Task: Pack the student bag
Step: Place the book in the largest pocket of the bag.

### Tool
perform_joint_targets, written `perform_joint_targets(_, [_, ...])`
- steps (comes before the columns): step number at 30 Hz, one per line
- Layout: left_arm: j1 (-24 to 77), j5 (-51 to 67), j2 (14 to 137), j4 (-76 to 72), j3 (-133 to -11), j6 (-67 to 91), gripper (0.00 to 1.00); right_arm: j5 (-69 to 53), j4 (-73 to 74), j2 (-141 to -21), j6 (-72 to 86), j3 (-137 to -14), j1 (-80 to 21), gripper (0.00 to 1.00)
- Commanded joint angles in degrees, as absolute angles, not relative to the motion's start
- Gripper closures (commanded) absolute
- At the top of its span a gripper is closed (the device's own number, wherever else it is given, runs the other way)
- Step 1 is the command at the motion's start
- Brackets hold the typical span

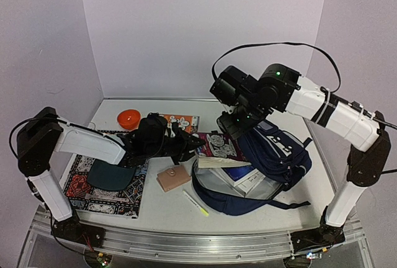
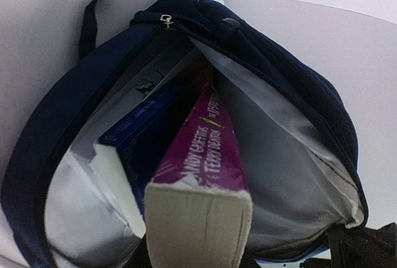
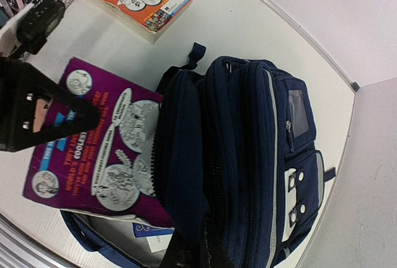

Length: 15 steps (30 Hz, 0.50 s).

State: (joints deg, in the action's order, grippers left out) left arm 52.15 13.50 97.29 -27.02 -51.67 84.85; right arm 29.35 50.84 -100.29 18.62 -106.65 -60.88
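Two books sit in the mouth of the student bag [image 1: 279,150], which lies at the right of the table [image 1: 161,215] in the top view, its opening turned toward the centre of the frame. The left gripper [image 1: 186,146] reaches in from the left and is clenched on the near end of a purple book [image 1: 218,145]. In the left wrist view that book stands on edge, spine uppermost, with its far end inside the grey-lined opening. Just to its left in that view a blue book [image 2: 139,128] lies deeper in the bag, close against the purple one.

The right gripper [image 1: 231,128] hangs over the bag's upper edge, at the centre of the top view. Its fingers are pinched tight on the navy fabric beside the zip, and the mouth gapes below it. In the right wrist view this grip shows at the bottom centre, dark against the fabric, with the bag's white buckle patches toward the lower right.

An orange book [image 1: 183,121] lies flat at the upper middle of the top view, and an orange bowl [image 1: 129,118] stands just left of it. A tan wallet [image 1: 172,178] rests below the left gripper, apart from it. A yellow-green pen [image 1: 196,203] lies near the bag's lower strap, and a patterned mat [image 1: 87,193] lies at the lower left under the left arm
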Motion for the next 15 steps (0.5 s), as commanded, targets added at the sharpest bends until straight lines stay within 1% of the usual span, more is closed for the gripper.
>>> perform_joint_targets(1, [54.01,7.97,101.92,-37.48,-59.91,86.8,1.0,29.88,44.77,-97.33,18.22,-107.85,-61.45,1.0])
perform_joint_targets(7, [56.58,2.7,109.81,-38.27,-65.76,88.43,1.0,29.18,43.44,-96.6,18.31,-106.9,-61.49,1.0])
perform_joint_targets(10, [58.52,-1.73,112.79,-38.31,-68.23,88.07,1.0,29.14,43.08,-96.44,18.12,-106.55,-61.48,1.0])
perform_joint_targets(15, [61.07,-4.52,117.9,-38.25,-74.38,85.84,1.0,29.24,42.89,-96.5,17.36,-106.28,-61.46,1.0])
